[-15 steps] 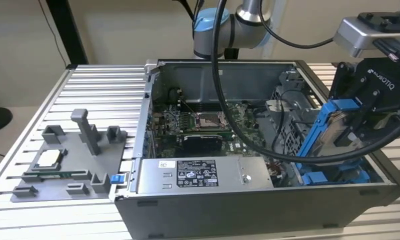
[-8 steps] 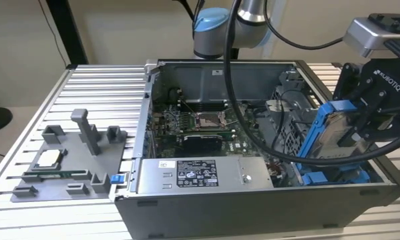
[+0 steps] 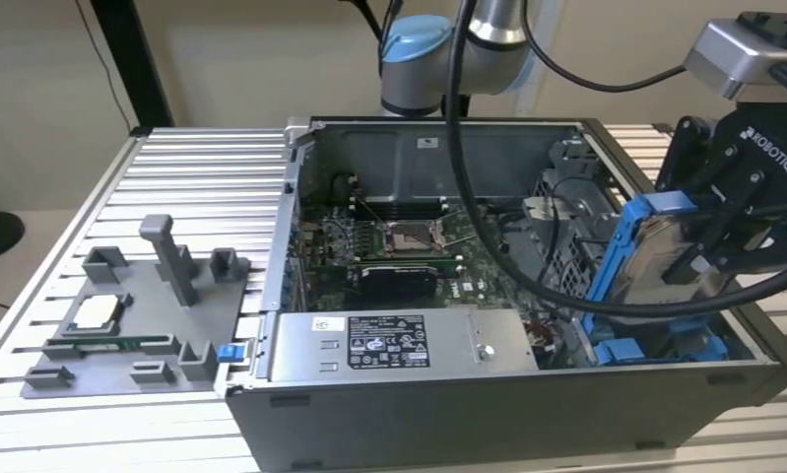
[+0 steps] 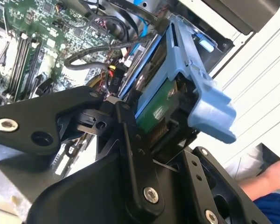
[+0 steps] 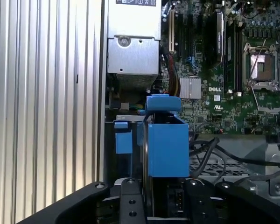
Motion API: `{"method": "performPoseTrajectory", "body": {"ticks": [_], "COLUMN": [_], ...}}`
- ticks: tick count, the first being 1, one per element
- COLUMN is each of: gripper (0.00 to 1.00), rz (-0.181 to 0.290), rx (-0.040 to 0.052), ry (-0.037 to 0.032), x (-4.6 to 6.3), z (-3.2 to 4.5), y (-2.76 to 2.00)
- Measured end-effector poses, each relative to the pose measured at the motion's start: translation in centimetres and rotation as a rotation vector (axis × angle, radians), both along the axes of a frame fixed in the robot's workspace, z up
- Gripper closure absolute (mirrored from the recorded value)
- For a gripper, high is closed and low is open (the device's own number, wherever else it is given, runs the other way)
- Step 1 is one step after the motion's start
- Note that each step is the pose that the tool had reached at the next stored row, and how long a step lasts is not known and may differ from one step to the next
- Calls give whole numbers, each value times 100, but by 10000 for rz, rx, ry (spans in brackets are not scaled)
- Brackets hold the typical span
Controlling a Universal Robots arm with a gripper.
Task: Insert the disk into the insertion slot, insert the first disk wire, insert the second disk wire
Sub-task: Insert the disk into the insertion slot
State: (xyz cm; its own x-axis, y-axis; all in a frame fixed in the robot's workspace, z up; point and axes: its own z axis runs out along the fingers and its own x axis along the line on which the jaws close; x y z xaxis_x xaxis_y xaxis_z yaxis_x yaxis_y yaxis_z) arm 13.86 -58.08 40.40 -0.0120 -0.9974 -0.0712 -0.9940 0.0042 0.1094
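My gripper [image 3: 703, 258] is shut on the disk [image 3: 667, 258], a grey drive in a bright blue carrier [image 3: 622, 258]. The disk stands on edge, its lower end down inside the open computer case at the exterior view's right. Below it lies the insertion slot [image 3: 699, 347], with blue guide parts. In the second wrist view, the fingers [image 4: 130, 140] clamp the disk [image 4: 155, 112] across its green board and blue carrier [image 4: 200, 93]. The first wrist view shows the carrier [image 5: 168, 149] over the slot [image 5: 123, 142], gripper [image 5: 159, 200] behind it. Loose black wires [image 5: 207, 148] lie beside the bay.
A grey labelled power supply box [image 3: 393, 345] sits at the case front, the motherboard [image 3: 393, 246] behind it. A grey fixture plate [image 3: 144, 315] with small parts lies on the slatted table at the exterior view's left. A person's hand [image 4: 270, 179] shows beyond the case.
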Motion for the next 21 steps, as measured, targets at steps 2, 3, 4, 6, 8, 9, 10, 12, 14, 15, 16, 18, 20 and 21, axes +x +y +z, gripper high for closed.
{"method": "performPoseTrajectory", "body": {"ticks": [2, 3, 4, 6, 8, 9, 10, 12, 14, 15, 16, 18, 20, 21], "gripper": [100, 100, 100, 100, 100, 100, 100, 100, 100, 100, 100, 100, 100, 100], "rz": [-1, -1, -1, 0, 0, -1, -1, -2, -2, -3, -3, -6, -8, -8], "rx": [28, 46, 68, 110, 141, 152, 157, 164, 168, 170, 172, 172, 172, 173], "ry": [97, 145, 191, 288, 399, 464, 534, 651, 750, 812, 910, 1173, 1414, 1484], "x": [15, 31, 48, 83, 114, 127, 143, 183, 228, 245, 258, 270, 285, 295], "z": [16, 23, 28, 40, 50, 51, 52, 53, 54, 54, 53, 53, 56, 56], "y": [-2, -3, -4, -6, -10, -13, -17, -23, -31, -35, -40, -47, -55, -59]}}
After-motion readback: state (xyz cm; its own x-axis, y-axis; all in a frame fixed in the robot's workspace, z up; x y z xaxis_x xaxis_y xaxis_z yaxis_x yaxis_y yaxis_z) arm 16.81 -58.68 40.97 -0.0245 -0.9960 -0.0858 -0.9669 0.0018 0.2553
